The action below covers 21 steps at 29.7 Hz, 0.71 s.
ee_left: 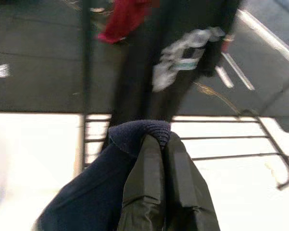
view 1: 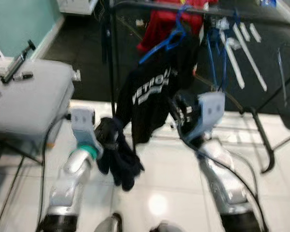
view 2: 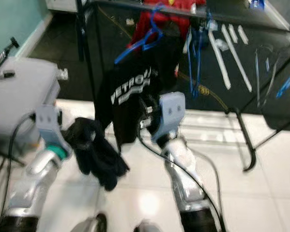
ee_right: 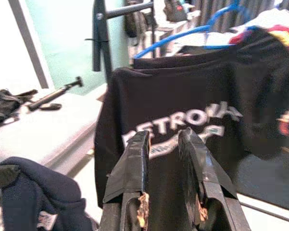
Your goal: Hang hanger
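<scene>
While the blue hanger (view 1: 163, 42) hangs tilted from the dark rail (view 1: 202, 10) of the clothes rack, it carries a black T-shirt (view 1: 152, 94) printed with white lettering. Its hook sits at the rail and its lower arm slopes down toward the robot's left. A red garment (view 1: 157, 24) hangs on the same rail, directly behind the black T-shirt. Further blue hangers (view 1: 216, 53) and white hangers (view 1: 243, 53) hang farther along the rail on the robot's right.

The right gripper (ee_right: 163, 144) is raised in front of the black T-shirt, at the level of the lettering. Its two fingers (ee_right: 134, 159) stand parted with a narrow gap between them and nothing is seated in that gap. Whether the fingertips touch the fabric cannot be determined.

The left gripper (ee_left: 158, 144) is clenched on a dark navy garment (view 1: 117, 154). The ribbed edge of this garment is bunched over the fingertips, and the remaining fabric hangs in a loose bundle below the left arm, beside the lower hem of the black T-shirt.

A grey worktop (view 1: 34, 96) stands on the robot's left and carries a black rod-shaped tool (view 1: 18, 60). The rack feet (view 1: 265, 145) rest on a white tiled floor (view 1: 159, 188), which meets a dark floor covering behind the rack.
</scene>
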Motion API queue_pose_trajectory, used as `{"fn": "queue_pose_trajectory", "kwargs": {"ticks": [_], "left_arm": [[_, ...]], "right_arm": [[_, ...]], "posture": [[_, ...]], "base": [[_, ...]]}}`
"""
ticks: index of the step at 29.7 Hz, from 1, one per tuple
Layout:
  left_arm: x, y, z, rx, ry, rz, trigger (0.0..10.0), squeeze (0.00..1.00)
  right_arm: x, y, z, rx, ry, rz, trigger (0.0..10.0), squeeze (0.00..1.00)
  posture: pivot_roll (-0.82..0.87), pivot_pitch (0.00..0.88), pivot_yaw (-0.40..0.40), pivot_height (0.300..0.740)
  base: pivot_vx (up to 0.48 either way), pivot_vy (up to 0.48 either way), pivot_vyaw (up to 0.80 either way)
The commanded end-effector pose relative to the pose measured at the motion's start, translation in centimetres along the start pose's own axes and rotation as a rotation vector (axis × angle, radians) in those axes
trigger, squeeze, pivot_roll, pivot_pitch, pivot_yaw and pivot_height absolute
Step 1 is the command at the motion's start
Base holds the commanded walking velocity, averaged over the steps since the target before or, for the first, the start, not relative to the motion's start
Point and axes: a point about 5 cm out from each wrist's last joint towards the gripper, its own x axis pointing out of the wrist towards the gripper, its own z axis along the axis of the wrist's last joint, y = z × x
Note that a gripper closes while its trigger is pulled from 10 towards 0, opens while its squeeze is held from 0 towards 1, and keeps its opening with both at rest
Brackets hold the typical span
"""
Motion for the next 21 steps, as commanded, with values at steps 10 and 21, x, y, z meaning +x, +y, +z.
{"fn": "queue_pose_trajectory", "kwargs": {"ticks": [10,21], "left_arm": [[0.0,-0.7,0.0,0.082,0.035,-0.091,10.0,0.00],[0.3,-0.9,-0.5,0.114,0.071,-0.111,10.0,0.00]], "right_arm": [[-0.4,-0.6,-0.6,0.046,0.034,-0.061,10.0,0.00],[-0.6,-1.7,-1.5,0.022,0.073,-0.139,10.0,0.00]], "posture": [[-0.03,0.054,0.009,0.740],[-0.03,0.060,0.022,0.740]], "base": [[0.000,0.000,0.00],[0.000,0.000,0.00]]}}
